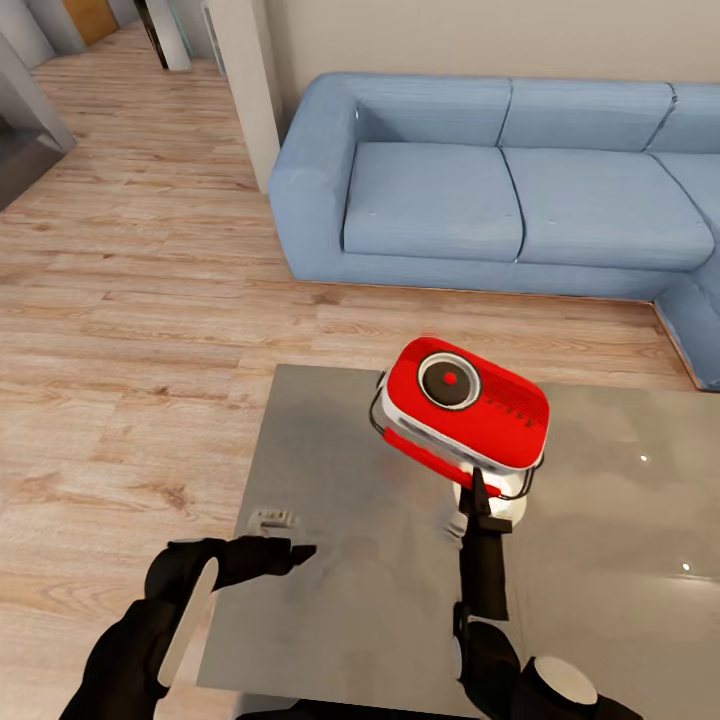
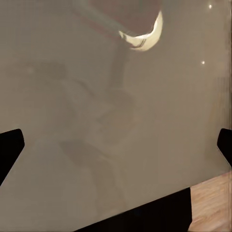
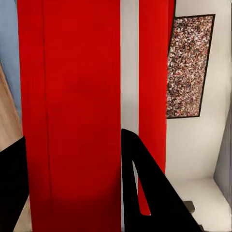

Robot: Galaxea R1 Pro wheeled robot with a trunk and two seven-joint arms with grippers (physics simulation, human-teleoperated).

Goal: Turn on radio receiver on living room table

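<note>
The red radio receiver (image 1: pixel 465 400) with its white trim band hangs tilted above the glossy grey table (image 1: pixel 330 470), dial side up. My right gripper (image 1: pixel 478 492) reaches up to its near lower edge and is shut on it. In the right wrist view the radio's red body (image 3: pixel 72 106) sits between the black fingers (image 3: pixel 145 193). My left gripper (image 1: pixel 297 551) hovers low over the table's near left part, open, with nothing between its fingertips (image 2: pixel 10 145). The tabletop (image 2: pixel 96 121) mirrors the radio's underside faintly.
A blue L-shaped sofa (image 1: pixel 500 190) stands beyond the table, across a strip of light wood floor (image 1: pixel 130 330). A small grey reflection of my left gripper shows by the table's left edge. A framed crowd picture (image 3: pixel 188 67) hangs on the beige wall.
</note>
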